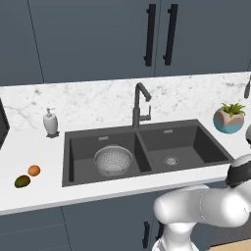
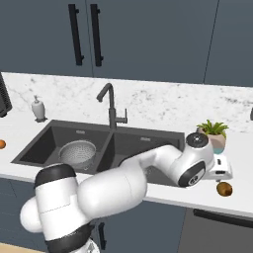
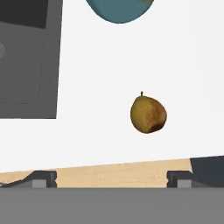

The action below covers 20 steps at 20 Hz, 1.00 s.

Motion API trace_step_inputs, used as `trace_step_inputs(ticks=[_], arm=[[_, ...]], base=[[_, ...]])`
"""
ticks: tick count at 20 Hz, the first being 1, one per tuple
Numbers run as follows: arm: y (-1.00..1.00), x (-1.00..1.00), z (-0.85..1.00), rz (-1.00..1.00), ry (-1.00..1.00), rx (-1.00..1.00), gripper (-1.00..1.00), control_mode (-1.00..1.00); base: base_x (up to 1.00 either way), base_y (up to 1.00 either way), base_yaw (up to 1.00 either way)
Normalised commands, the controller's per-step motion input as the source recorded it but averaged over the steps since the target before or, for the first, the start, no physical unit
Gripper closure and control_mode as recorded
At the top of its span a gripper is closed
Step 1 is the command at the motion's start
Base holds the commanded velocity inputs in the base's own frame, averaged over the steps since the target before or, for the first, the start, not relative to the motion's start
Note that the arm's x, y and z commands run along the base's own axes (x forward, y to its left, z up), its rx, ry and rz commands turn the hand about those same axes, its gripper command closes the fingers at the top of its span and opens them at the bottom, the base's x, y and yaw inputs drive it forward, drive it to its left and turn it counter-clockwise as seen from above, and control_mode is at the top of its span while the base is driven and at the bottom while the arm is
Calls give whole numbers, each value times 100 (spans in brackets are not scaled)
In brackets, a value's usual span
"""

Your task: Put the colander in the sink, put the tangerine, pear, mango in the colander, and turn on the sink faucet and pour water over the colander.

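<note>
The colander (image 1: 113, 160) sits in the left basin of the sink (image 1: 196, 147), under the reach of the sink faucet (image 1: 140, 105), so step 1 of the task reads as done. It holds no fruit yet. The tangerine (image 1: 34, 170) and the mango (image 1: 22, 181) lie side by side on the counter (image 1: 39, 196) to the left of the sink, well apart from the arm. The pear (image 3: 148, 114) lies on the counter to the right of the sink, near a potted plant (image 2: 214, 134) in a teal pot.

The pincer (image 3: 112, 179) hangs above the pear, not yet lined up for a descent onto it. Its 2 fingers stand fully apart, 1 at each lower corner of the hand view. It holds nothing and touches nothing. The pear sits slightly right of the midline between the fingers, so a small correction is probably needed before closing.
</note>
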Motion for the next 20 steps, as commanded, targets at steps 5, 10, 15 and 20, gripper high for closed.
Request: trace_step_inputs(ticks=[5, 10, 15, 20], arm=[[-20, 18, -19, 0, 0, 0, -100, -100], [-14, 14, -27, 0, 4, 0, -100, -100], [-26, 13, -27, 0, 11, 1, -100, -100], [-36, 14, -14, 0, 9, 0, -100, -100]], base=[[0, 0, 0], [0, 0, 0], [0, 0, 0], [0, 0, 0]])
